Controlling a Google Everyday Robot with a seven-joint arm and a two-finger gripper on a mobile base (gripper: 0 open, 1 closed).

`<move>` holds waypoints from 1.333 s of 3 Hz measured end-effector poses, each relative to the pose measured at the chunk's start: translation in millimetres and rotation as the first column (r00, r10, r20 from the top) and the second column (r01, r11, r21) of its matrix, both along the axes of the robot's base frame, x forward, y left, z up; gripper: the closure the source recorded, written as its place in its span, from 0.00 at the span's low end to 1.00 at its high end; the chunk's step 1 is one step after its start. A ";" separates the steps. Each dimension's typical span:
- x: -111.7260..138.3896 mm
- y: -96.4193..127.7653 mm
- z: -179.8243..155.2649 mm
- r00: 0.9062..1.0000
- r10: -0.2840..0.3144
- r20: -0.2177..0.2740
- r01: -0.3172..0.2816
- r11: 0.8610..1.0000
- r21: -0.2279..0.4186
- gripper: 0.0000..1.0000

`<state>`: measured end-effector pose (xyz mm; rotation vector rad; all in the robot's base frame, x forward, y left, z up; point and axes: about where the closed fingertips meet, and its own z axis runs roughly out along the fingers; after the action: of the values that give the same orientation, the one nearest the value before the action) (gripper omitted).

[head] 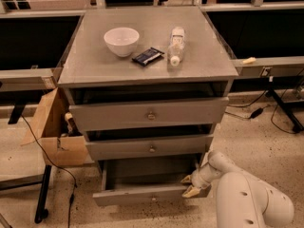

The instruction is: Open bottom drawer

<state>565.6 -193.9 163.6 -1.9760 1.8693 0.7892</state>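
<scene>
Grey cabinet (95, 65) fills centre frame; three flat fronts, each with a small round knob.

White arm (251, 204) enters from lower right corner, reaching left toward the cabinet base.

Open cardboard box (53, 127) at left of frame, against the cabinet's side.

Top drawer (118, 115) and middle drawer (123, 148): each front sits proud of the cabinet face, with a dark gap above it.

The bottom drawer (137, 196), low centre: pulled well out, inside floor exposed, front near the lower edge of frame.

Cabinet top, upper centre: white bowl (121, 41); clear bottle (176, 45) lying on its side to the right of it; dark packet (147, 56) between the two.

Gripper (189, 185) at the right end of the bottom drawer's front, lower right of centre. Tan fingertips (191, 191) straddle the front panel, opening.
</scene>
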 end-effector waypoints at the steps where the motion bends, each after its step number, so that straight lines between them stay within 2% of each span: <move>1: -16.5 0.8 2.2 1.000 0.008 0.011 -0.008 1.000 0.011 0.00; 3: -39.3 9.9 6.9 0.999 0.010 0.035 -0.011 1.000 0.021 0.03; 4: -47.8 15.6 8.3 0.999 0.020 0.038 -0.020 1.000 0.009 0.25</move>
<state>517.9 -178.3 171.8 -1.9925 1.8239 0.7589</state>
